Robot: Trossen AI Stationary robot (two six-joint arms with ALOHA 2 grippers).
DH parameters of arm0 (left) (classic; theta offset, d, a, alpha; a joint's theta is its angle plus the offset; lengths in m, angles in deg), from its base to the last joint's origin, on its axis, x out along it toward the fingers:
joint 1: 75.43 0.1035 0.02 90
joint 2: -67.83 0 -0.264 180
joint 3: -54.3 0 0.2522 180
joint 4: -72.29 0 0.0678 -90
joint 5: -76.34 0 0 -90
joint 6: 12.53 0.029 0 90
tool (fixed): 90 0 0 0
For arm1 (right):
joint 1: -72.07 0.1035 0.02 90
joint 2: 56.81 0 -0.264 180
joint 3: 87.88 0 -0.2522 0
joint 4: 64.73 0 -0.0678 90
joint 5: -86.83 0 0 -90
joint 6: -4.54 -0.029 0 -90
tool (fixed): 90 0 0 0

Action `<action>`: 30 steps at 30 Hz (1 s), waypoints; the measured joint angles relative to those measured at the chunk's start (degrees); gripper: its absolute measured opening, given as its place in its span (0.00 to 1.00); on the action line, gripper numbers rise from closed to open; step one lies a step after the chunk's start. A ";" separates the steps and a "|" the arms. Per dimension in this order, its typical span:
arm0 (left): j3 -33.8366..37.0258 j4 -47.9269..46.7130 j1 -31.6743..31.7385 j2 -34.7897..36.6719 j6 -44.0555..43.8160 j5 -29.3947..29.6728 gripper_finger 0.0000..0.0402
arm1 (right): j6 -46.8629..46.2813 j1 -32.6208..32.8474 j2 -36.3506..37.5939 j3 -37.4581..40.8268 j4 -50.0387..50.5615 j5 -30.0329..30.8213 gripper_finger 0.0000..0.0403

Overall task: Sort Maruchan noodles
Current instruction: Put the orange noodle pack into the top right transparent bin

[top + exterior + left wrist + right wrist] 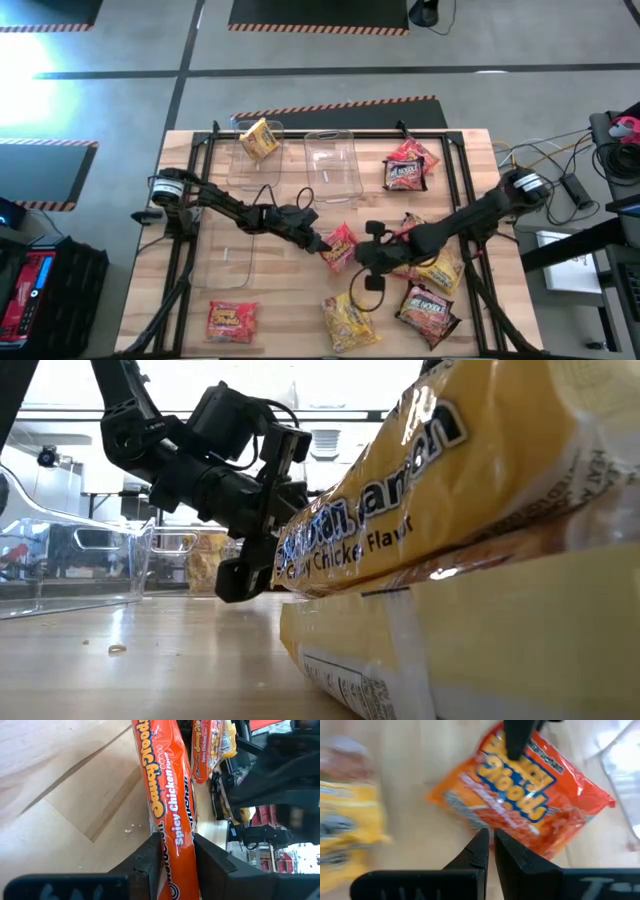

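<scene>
At the middle of the wooden surface [275,290] the left gripper [172,860] has its two dark fingers [150,862] pressed on either side of an orange-red packet [340,246], which stands on edge between them. Its crinkly glossy wrapper carries yellow-and-blue lettering and the words "Spicy Chicken" along its length. The right gripper [490,847] hangs just right of that same packet, its fingers pinched together on nothing. The other noodle packets lie scattered. A yellow packet [259,138] rests tilted in the far-left clear bin [240,160], with a second clear bin [335,165] beside it on the right. A pile of dark red packets [408,165] sits on the far right of the surface. Another orange-red one [231,321] lies flat at the near left. A yellow one [348,320] lies at the near middle, and in the low view its shiny wrapper fills the foreground. At the near right a dark brown-red packet [428,310] lies flat, and more packets [438,270] sit under the right arm, yellow and perhaps one red, though the arm hides much of them.
</scene>
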 joint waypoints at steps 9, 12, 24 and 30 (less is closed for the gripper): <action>0.00 6.95 -0.07 0.66 1.66 -3.17 0.20 | -7.23 2.27 8.69 0.13 2.21 -1.82 0.04; 0.00 10.72 -0.28 0.89 1.62 -4.50 0.20 | -7.29 2.99 9.21 0.22 2.25 -1.80 0.04; -0.60 13.26 0.31 3.48 5.36 -2.68 0.19 | -7.39 6.85 6.40 0.35 0.34 -7.16 0.04; -3.76 11.36 1.62 3.56 8.09 -3.07 0.19 | -8.71 8.43 6.35 0.37 -0.12 -7.22 0.04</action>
